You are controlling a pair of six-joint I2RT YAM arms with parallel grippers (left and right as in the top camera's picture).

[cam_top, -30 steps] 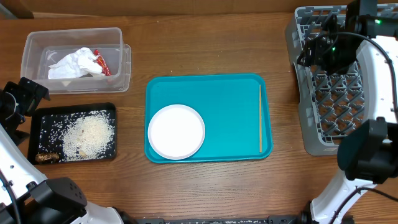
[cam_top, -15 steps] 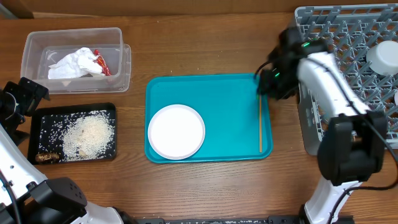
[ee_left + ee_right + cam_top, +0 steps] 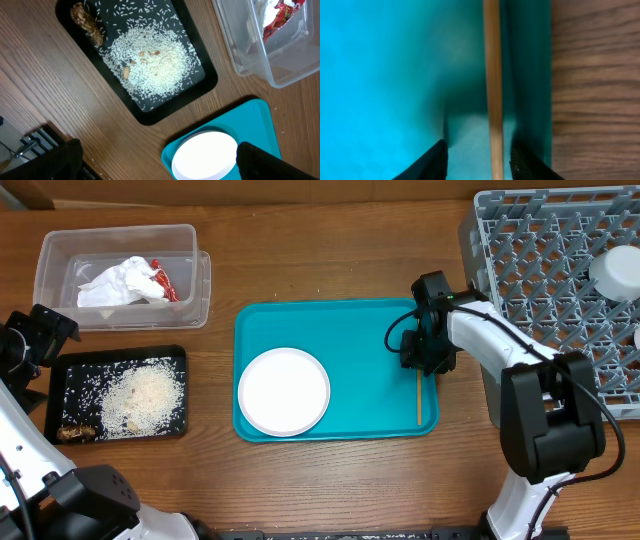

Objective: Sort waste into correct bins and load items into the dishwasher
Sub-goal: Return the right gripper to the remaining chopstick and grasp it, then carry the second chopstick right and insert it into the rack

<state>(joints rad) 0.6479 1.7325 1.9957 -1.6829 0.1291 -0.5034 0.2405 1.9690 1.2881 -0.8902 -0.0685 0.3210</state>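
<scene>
Table (image 3: 330,250): brown wood, visible grain, low satin sheen; teal tray (image 3: 350,330): smooth plastic, faintly glossy; 1 plate (image 3: 284,391): white, smooth, even finish; 1 chopstick (image 3: 492,75): pale bare wood, matt; clear tub (image 3: 60,255): transparent glossy plastic; napkin (image 3: 115,280): crumpled white paper, matt; wrapper (image 3: 163,282): red-and-white film, shiny; black tray (image 3: 60,380): smooth black plastic, dull sheen; rice scraps (image 3: 150,392): loose, grainy, matt; dish rack (image 3: 540,270): grey moulded plastic, matt.
</scene>
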